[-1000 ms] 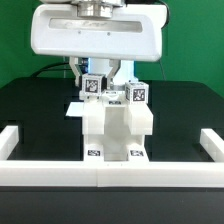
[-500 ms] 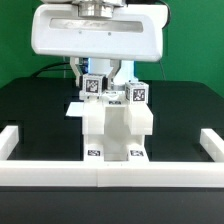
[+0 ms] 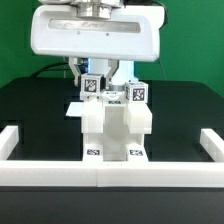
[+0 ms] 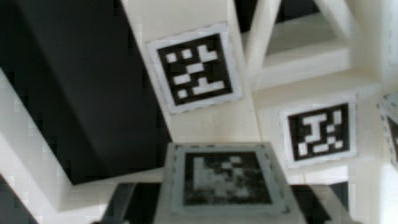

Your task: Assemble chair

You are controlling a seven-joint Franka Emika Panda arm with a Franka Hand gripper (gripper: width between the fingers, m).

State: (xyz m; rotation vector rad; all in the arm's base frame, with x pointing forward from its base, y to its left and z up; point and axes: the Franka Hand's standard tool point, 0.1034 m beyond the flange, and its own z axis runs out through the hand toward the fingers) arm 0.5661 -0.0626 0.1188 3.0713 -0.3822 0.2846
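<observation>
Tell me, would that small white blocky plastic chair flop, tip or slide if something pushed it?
The small white blocky plastic chair looks stiff: its pieces are chunky, so flopping seems unlikely. It stands against the white rail on a broad base, so it probably resists tipping. Its smooth-looking plastic might slide on the black table.

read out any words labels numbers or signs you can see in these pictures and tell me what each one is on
No words, brand names or numbers can be read in either view.
Black-and-white square marker tags, patterns and not text: one on a small cube in the gripper, one on a small cube resting on the chair, two at the chair's base.
Wrist view: three such tags close up on the white pieces; the lowest is blurred.
Gripper: no legible marking on it or the white housing above.
</observation>
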